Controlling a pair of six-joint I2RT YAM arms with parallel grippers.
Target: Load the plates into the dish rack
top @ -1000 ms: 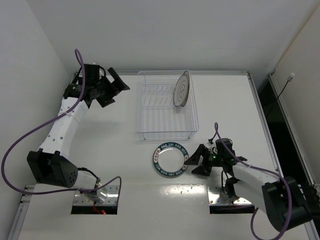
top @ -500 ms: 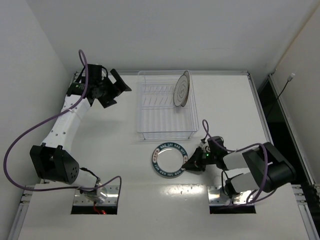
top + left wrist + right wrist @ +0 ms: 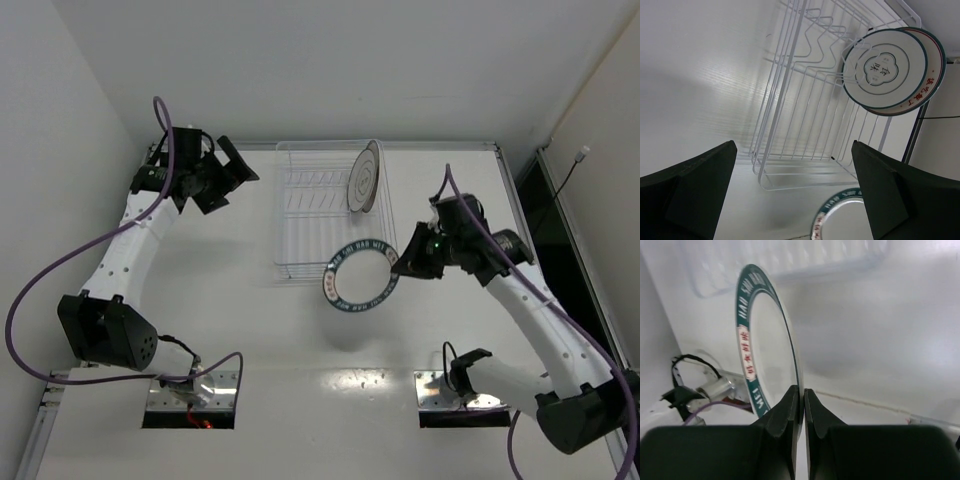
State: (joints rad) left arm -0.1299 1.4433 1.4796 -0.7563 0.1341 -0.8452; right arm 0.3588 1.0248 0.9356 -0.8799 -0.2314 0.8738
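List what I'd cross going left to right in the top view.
Left gripper → dish rack → right gripper. Left out: the held teal plate and the racked plates, which overlap the rack's span.

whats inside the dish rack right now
In the dish rack, a front plate and a rear plate stand on edge at its right end, close together. The front one covers most of the rear one; only its lettered rim shows.

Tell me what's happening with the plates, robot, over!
Left gripper open, beside the dish rack. Right gripper shut on the teal plate, by its rim, airborne at the rack's near edge. At the right end, two plates racked; other slots look free.
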